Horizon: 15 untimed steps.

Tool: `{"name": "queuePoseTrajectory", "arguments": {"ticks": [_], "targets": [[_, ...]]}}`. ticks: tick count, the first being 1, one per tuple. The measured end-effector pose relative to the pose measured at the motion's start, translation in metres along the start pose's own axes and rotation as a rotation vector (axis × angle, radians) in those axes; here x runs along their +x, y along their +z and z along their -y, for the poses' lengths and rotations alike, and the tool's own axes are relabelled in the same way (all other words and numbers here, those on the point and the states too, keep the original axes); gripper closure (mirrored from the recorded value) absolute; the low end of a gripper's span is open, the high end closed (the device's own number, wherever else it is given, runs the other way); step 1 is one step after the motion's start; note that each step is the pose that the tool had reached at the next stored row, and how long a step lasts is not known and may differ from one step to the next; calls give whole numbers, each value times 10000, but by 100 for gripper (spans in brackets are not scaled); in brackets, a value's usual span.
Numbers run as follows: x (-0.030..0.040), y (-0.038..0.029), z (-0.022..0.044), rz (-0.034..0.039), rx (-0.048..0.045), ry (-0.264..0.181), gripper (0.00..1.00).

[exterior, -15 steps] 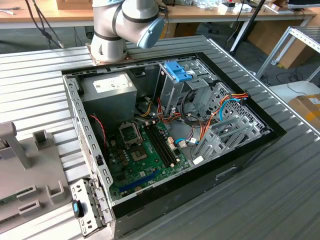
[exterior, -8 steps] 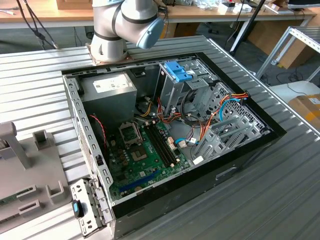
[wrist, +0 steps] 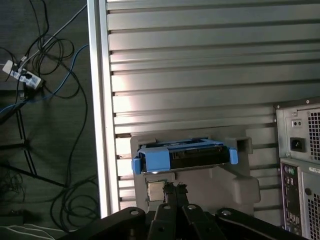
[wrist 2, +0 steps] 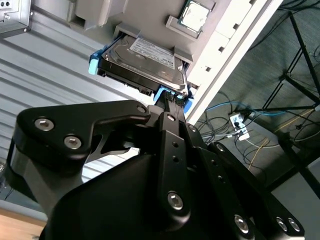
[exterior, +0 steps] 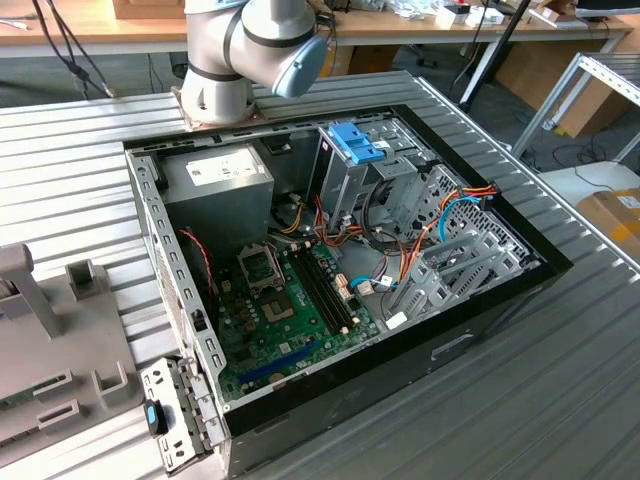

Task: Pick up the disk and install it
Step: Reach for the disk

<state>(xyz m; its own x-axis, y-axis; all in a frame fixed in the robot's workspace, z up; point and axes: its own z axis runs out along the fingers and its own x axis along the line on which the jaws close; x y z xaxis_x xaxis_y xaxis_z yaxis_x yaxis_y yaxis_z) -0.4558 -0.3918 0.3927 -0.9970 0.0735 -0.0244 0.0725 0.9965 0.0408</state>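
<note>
**Almost closed, holding nothing**

My black two-finger gripper [wrist: 174, 188] has its jaws drawn almost together, with nothing between them. Just beyond its tips in the first wrist view lies the disk [wrist: 192, 156], a dark grey hard drive in a bright blue plastic carrier. It stands on its edge in a pale grey moulded holder [wrist: 235, 187] on the ribbed metal table [wrist: 200, 75], near the grey computer tower's rear panel [wrist: 300, 170].

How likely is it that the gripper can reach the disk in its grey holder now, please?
Probably yes: in the first wrist view the gripper sits close before the disk, whose side lies exposed on the grey holder, with nothing between them.
</note>
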Motion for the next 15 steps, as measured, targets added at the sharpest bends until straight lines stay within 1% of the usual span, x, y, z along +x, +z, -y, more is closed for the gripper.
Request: {"name": "queuePoseTrajectory", "arguments": {"ticks": [1, 2, 4, 5, 7, 10, 12, 15], "targets": [[4, 9, -21, -2, 1, -4, 89], [16, 19, -45, -10, 16, -15, 89], [25, 29, -71, -24, 60, -30, 89], [31, 41, -92, -44, 120, -49, 89], [36, 47, -102, -50, 190, -74, 89], [36, 48, -103, -48, 191, -75, 89], [39, 49, -122, -49, 192, -74, 89], [40, 57, -131, -48, 191, -76, 89]]}}
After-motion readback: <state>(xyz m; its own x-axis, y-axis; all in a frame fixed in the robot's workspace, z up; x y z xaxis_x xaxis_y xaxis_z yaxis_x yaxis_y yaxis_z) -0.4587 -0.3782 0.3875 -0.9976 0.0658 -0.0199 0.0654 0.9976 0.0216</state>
